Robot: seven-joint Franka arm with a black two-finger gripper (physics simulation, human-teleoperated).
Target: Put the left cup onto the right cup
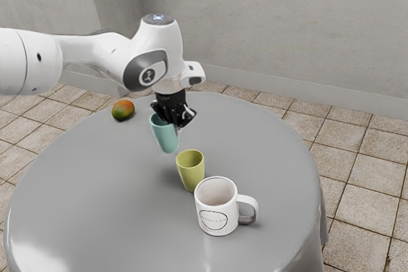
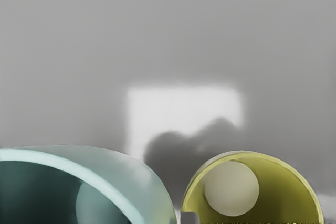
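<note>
Teal cup (image 1: 166, 137) hangs a little tilted in our gripper (image 1: 171, 119), whose fingers are pinched narrowly on its rim, holding it clear of the table (image 1: 83, 208). The green cup (image 1: 190, 169) stands upright on the table just beside it, toward the exterior view's right, the two apart. A mug (image 1: 217, 207) stands near the green cup; a fruit (image 1: 123, 110) lies well apart from the cups

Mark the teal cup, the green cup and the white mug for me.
teal cup (image 1: 166, 137): exterior view, side wall.
green cup (image 1: 190, 175): exterior view, outer wall.
white mug (image 1: 215, 218): exterior view, front of body.
</note>
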